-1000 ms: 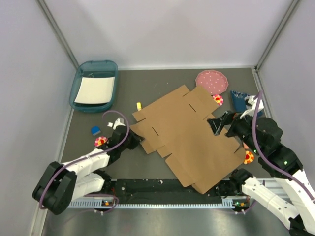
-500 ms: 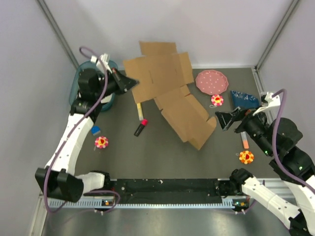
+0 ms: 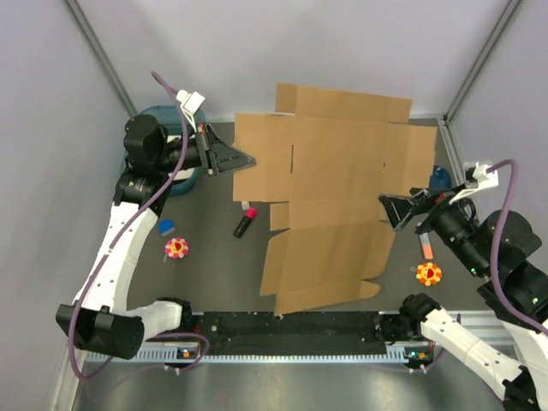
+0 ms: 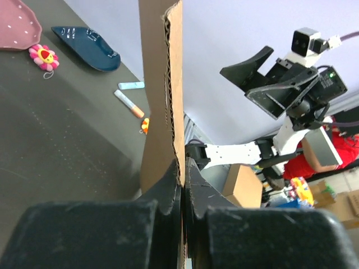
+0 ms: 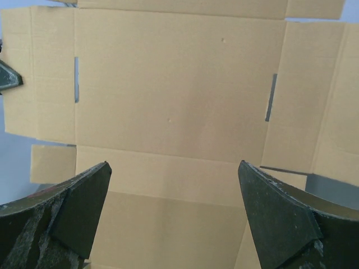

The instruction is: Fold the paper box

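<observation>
Far left of the paper box, a teal tray sits on the desk, partly hidden by the left arm. The left gripper is clamped on the box's left edge, and its wrist view shows the corrugated edge pinched between the fingers. A red marker lies on the desk just beside the box's left flap. The box is an unfolded brown sheet, raised and spread broad, with its lower flaps reaching toward the arm bases. At its right edge the right gripper stands wide open, facing the cardboard. An orange flower toy lies right of the box.
</observation>
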### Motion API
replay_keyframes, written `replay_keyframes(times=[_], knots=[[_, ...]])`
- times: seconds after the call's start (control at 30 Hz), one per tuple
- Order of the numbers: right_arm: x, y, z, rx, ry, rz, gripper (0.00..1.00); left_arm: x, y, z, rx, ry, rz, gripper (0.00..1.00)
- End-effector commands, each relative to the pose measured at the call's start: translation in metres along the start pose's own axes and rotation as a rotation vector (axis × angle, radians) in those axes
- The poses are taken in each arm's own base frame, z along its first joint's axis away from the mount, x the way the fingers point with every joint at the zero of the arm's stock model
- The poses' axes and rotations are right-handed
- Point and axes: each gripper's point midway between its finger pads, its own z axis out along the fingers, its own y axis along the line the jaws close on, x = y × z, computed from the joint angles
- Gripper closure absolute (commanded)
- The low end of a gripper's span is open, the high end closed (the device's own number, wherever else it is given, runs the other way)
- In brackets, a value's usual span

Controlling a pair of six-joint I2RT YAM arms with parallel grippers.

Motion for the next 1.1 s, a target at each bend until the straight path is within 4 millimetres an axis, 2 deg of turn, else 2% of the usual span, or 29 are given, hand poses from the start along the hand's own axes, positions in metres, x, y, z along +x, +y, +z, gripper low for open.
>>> replay_keyframes(times=[0.0,0.03,0.07,0.13,0.17,0.23,0.27,0.33,0.37,0.43,0.47,0.5,0.53,0.57,0.67,0.7,0.8,0.83,0.87,0.93,1.0,1.03,1.07], knots=[[-0.017,0.010,-0.009,-0.049,-0.046,-0.008,0.03,0.002,0.026,0.005,-0.041,0.040,0.071,1.00],[-0.013,0.010,-0.007,-0.047,-0.033,-0.009,0.03,0.007,0.046,0.008,-0.086,0.058,0.025,1.00],[-0.010,0.010,-0.006,-0.050,-0.027,-0.005,0.02,0.011,0.079,0.016,-0.125,0.088,0.006,1.00],[-0.002,0.009,-0.001,-0.049,-0.006,-0.003,0.02,0.023,0.115,0.021,-0.172,0.141,-0.068,1.00],[0.006,0.007,0.002,-0.045,0.013,-0.002,0.02,0.029,0.146,0.029,-0.196,0.183,-0.091,1.00],[0.015,0.005,0.007,-0.042,0.038,-0.011,0.02,0.036,0.171,0.033,-0.218,0.227,-0.126,1.00],[0.023,0.001,0.010,-0.029,0.058,-0.018,0.02,0.040,0.193,0.036,-0.256,0.259,-0.141,1.00],[0.032,-0.003,0.015,-0.014,0.076,-0.026,0.02,0.040,0.210,0.039,-0.271,0.288,-0.139,1.00],[0.035,-0.005,0.017,-0.006,0.084,-0.030,0.02,0.037,0.226,0.042,-0.297,0.300,-0.144,1.00],[0.041,-0.007,0.024,0.005,0.104,-0.038,0.02,0.033,0.240,0.048,-0.308,0.307,-0.142,1.00],[0.042,-0.007,0.025,0.004,0.110,-0.043,0.02,0.025,0.255,0.053,-0.329,0.305,-0.131,1.00],[0.045,-0.007,0.029,0.004,0.124,-0.048,0.02,0.024,0.262,0.053,-0.347,0.316,-0.141,1.00],[0.047,-0.008,0.031,0.006,0.130,-0.053,0.02,0.025,0.279,0.056,-0.363,0.330,-0.160,1.00],[0.048,-0.008,0.033,0.006,0.135,-0.060,0.02,0.008,0.277,0.061,-0.356,0.312,-0.117,1.00],[0.058,-0.012,0.042,0.021,0.163,-0.072,0.02,0.004,0.291,0.064,-0.381,0.325,-0.109,1.00],[0.061,-0.012,0.044,0.022,0.173,-0.071,0.02,0.007,0.298,0.062,-0.404,0.333,-0.106,1.00],[0.073,-0.013,0.052,0.024,0.198,-0.060,0.02,0.034,0.319,0.048,-0.497,0.391,-0.113,1.00],[0.078,-0.015,0.055,0.031,0.206,-0.056,0.02,0.049,0.332,0.035,-0.578,0.416,-0.119,1.00],[0.079,-0.014,0.058,0.027,0.211,-0.055,0.02,0.055,0.339,0.029,-0.611,0.431,-0.107,1.00],[0.082,-0.015,0.061,0.028,0.218,-0.055,0.02,0.064,0.346,0.017,-0.679,0.446,-0.095,1.00],[0.084,-0.014,0.065,0.028,0.222,-0.056,0.02,0.063,0.345,0.013,-0.708,0.452,-0.054,1.00],[0.083,-0.014,0.066,0.027,0.219,-0.050,0.02,0.063,0.338,0.013,-0.722,0.457,-0.024,1.00],[0.086,-0.014,0.069,0.028,0.228,-0.047,0.02,0.060,0.343,0.006,-0.796,0.458,0.021,1.00]])
